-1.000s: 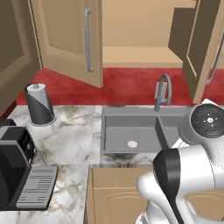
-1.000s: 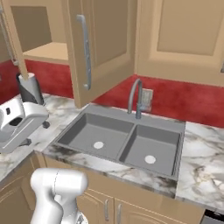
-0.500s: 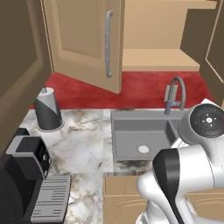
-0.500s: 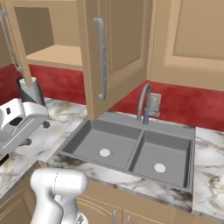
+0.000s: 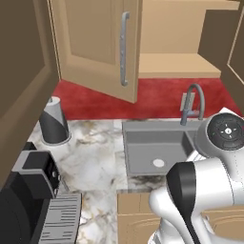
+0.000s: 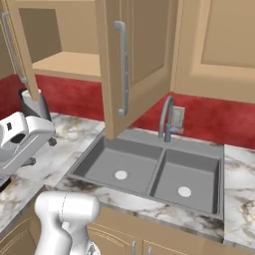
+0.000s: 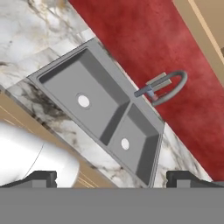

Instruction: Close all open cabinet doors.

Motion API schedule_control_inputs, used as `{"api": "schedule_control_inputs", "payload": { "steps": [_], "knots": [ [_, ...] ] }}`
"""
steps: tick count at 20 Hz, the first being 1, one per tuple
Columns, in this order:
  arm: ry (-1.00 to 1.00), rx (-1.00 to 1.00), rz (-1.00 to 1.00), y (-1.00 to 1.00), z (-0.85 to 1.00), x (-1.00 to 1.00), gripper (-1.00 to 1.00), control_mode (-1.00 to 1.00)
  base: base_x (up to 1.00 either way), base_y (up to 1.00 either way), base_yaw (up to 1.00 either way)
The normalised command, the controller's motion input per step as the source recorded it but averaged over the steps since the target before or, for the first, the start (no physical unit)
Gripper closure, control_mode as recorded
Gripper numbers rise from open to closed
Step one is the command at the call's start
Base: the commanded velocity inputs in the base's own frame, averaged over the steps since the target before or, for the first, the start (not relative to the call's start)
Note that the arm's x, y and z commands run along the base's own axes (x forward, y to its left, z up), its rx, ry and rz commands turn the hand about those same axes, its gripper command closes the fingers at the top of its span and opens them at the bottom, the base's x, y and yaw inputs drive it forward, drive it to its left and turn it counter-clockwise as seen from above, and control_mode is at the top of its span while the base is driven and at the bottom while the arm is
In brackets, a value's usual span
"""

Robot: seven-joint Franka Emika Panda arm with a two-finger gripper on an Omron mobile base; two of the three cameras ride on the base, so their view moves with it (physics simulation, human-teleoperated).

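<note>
While cabinet doors [image 5: 102,47] open, sink [image 6: 149,172] empty

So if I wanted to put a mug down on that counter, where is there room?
Bare marble counter lies between the paper towel roll and the sink, and right of the sink. The corner by the coffee machine is crowded, and an open cabinet door hangs over the sink.

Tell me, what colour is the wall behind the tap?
Red wall, clearest in the right base view.
</note>
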Motion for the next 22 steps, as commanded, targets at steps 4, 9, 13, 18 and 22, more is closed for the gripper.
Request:
{"api": "schedule_control_inputs", "payload": {
  "steps": [4,9,13,18,22],
  "knots": [
    [0.00,0.00,0.00,0.00,0.00,0.00,-1.00,1.00,0.44,0.27,-0.04],
    [0.00,0.00,0.00,0.00,0.00,0.00,-1.00,1.00,0.49,0.25,-0.12],
    [0.00,0.00,0.00,0.00,0.00,0.00,-1.00,1.00,0.38,0.23,-0.15],
    [0.00,0.00,0.00,0.00,0.00,0.00,-1.00,1.00,0.26,0.22,-0.15],
    [0.00,-0.01,0.00,0.00,-0.01,0.00,-1.00,-1.00,0.00,0.00,-0.01]
  ]
}}
